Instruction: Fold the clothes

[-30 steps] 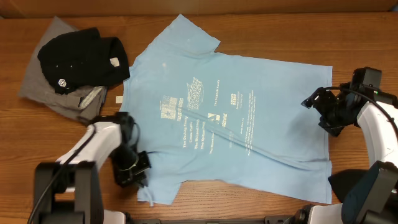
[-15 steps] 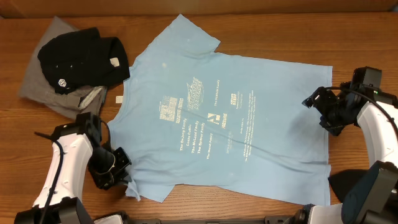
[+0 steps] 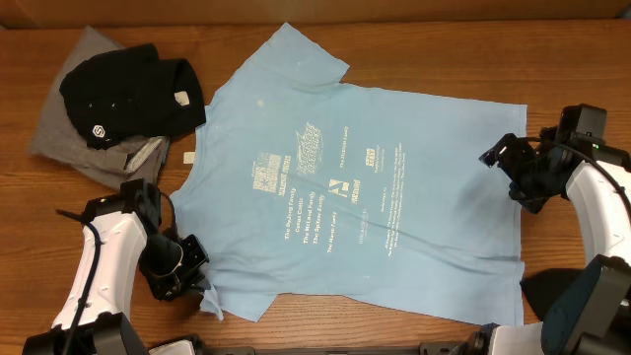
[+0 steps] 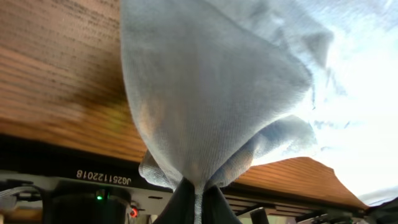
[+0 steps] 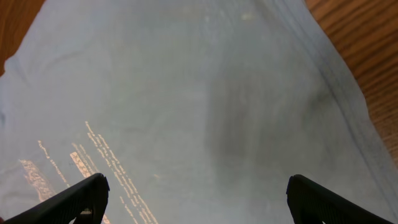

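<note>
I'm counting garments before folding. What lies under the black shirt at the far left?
A grey garment lies under the black shirt, showing past its left and near edges. Its middle is covered, so anything else between them cannot be seen.

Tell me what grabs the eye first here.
A large light blue short-sleeved T-shirt with pale print lies spread across the middle of the wooden table. The left pincer pinches its sleeve at near left, while the right pincer hangs open above its right side. A crumpled black garment lies on a grey garment at far left.
</note>
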Controlling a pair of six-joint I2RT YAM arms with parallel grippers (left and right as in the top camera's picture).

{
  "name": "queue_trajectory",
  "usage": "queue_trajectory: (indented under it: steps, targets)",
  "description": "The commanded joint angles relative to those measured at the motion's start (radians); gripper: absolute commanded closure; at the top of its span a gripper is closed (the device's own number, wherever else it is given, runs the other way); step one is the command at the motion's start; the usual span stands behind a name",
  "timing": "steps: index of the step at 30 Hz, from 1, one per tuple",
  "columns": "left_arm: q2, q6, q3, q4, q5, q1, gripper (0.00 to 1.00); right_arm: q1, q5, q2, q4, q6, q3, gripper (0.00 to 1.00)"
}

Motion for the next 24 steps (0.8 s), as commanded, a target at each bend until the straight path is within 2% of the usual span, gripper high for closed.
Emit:
queue_trajectory:
  steps: [1,3,5,7,10,15,17,21,24]
  targets:
    - [-0.019,0.022,0.021,0.015,0.021,0.005,0.72,0.003,-0.006,0.004,0.032,-0.005,-0.001,0.09]
    - [-0.019,0.023,0.022,0.025,0.023,0.005,0.52,0.004,-0.01,0.004,0.061,-0.007,-0.001,0.17]
    - [-0.019,0.051,0.031,0.045,0.05,0.006,0.48,0.007,-0.016,0.005,0.103,-0.007,-0.001,0.28]
    - [-0.019,0.076,0.063,0.048,0.071,0.006,0.43,0.012,-0.029,0.008,0.162,-0.007,-0.001,0.48]
    - [-0.019,0.127,0.159,0.022,0.083,0.006,0.36,0.031,-0.039,0.034,0.265,-0.007,-0.001,0.64]
    - [-0.019,0.239,0.331,0.006,0.092,0.002,0.18,0.056,0.016,0.134,0.352,0.033,-0.001,0.78]
    - [-0.019,0.287,0.362,0.041,0.144,-0.006,0.0,0.056,0.082,0.192,0.369,0.098,0.0,0.83]
    - [-0.016,0.3,0.369,0.132,0.283,-0.013,0.0,0.056,0.101,0.285,0.443,0.114,0.0,0.87]
    - [-0.013,0.299,0.369,0.184,0.291,-0.016,0.0,0.056,0.101,0.348,0.527,0.115,0.0,0.88]
